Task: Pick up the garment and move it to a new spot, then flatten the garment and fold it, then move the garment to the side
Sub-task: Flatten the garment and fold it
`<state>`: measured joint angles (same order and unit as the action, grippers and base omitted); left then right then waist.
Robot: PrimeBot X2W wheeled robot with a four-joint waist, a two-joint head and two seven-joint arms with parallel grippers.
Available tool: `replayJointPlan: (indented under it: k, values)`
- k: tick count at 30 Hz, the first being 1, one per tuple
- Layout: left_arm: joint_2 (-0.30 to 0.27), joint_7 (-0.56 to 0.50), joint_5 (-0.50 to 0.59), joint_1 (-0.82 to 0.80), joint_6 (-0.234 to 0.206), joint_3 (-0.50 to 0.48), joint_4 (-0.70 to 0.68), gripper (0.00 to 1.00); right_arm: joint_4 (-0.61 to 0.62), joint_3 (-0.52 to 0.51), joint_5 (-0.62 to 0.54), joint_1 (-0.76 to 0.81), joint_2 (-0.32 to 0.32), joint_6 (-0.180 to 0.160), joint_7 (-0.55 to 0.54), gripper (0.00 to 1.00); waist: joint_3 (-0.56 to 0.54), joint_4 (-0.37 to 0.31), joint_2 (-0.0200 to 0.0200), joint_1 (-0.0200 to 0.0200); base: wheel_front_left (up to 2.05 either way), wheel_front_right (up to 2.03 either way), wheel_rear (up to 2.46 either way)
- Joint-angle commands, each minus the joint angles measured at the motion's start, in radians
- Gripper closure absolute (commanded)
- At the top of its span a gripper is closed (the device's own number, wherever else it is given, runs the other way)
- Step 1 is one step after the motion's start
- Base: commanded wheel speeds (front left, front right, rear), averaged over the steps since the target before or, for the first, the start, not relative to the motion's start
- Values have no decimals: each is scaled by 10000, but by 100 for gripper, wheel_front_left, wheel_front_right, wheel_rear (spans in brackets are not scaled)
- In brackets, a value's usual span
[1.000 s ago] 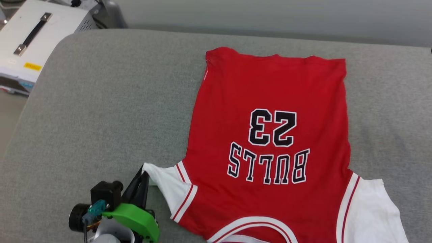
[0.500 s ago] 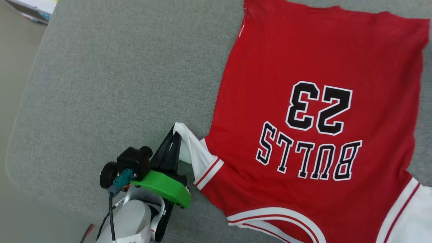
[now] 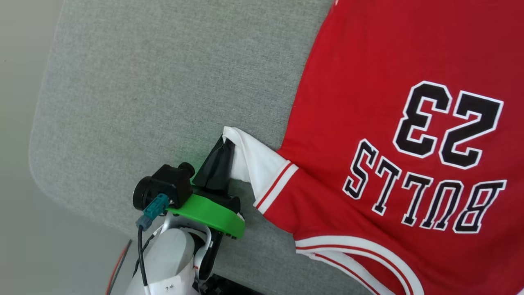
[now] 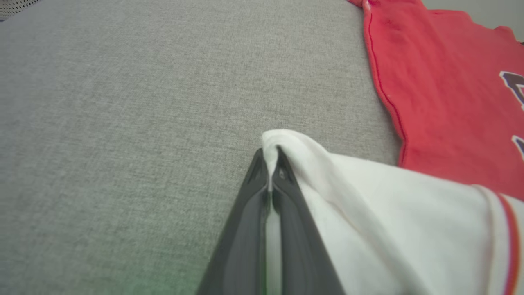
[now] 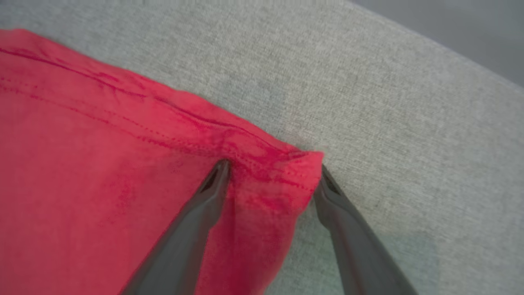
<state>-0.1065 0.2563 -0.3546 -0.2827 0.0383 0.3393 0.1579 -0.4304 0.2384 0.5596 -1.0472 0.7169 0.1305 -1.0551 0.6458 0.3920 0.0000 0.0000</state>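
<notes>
Garment (image 3: 360,82): runs off the head view's top, right and bottom edges.
Lettering (image 4: 517,86): clipped by the left wrist view's right edge and unreadable there.
Left gripper (image 4: 270,155): one finger's flank is covered by the white sleeve (image 4: 368,192).
Forearm label (image 3: 166,287): writing too small to read.
Right gripper (image 5: 273,166): contact with the blurred hem corner (image 5: 286,176) cannot be told.

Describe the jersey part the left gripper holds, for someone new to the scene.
A red jersey lies on the grey pad. On its left, a short white sleeve sticks out, its edge pinched in the left gripper. Nearby cloth is red; this is white with red-striped trim.
</notes>
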Motion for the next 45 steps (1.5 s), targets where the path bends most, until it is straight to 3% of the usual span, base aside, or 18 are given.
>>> replayJointPlan:
  k: [1, 2, 16, 22, 27, 35, 45]
  values:
    - [50, 55, 118, 60, 72, -147, 38, 100, -418, 411, 116, 672, -249, 2, -236, 87, 144, 169, 0, 0, 0, 0, 0]
    - [65, 55, 169, 90, 103, -192, 62, 100, -391, 429, 160, 681, -203, 2, -201, 100, 106, 151, 0, 0, 0, 0, 0]
    - [168, 55, 593, 865, 326, -1033, 374, 100, -64, 1081, 813, 692, -140, 2, 1347, 100, -1591, -527, 0, 0, 0, 0, 0]
    - [-34, 55, 635, 1517, 286, -1376, 633, 100, 694, 2089, 1375, 1378, 321, 2, 2410, 100, -2782, -1072, 0, 0, 0, 0, 0]
    - [-253, 55, 571, 2165, 227, -1616, 866, 100, 1473, 2788, 2091, 2353, 979, 2, 3135, 100, -3738, -1542, 0, 0, 0, 0, 0]
    - [-573, 21, 378, 3037, 70, -1901, 1065, 100, 2247, 2834, 2962, 4629, 2008, 2, 4312, 100, -4839, -2305, 0, 0, 0, 0, 0]
    - [-791, -103, 154, 3743, -41, -2048, 1125, 100, 2096, 1914, 3537, 7742, 2030, 2, 5203, 100, -5636, -3042, 0, 0, 0, 0, 0]
